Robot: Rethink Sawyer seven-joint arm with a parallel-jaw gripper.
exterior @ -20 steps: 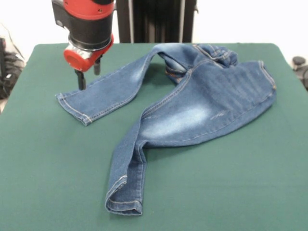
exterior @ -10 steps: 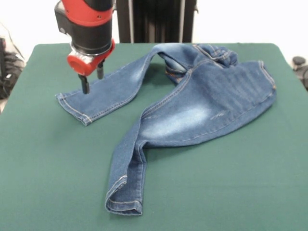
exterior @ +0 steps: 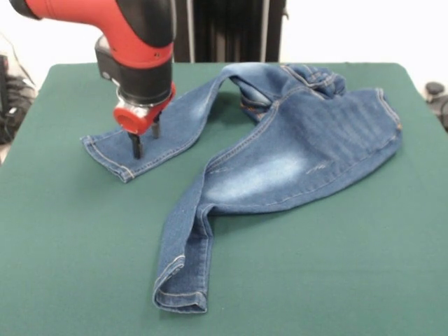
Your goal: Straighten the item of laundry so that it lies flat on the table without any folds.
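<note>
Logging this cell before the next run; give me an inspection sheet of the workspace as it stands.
Surface: dark green table, bare around the garment.
Job's things: jeans not flat; one leg twisted near the waistband, the other folded at its hem.
Clutter: nothing seen.
Grippers: gripper over the far leg's cuff, fingers slightly apart; contact unclear.
Cables: dark cables beside the table edge.
Surroundings: black pedestal, white wall, dark object.
</note>
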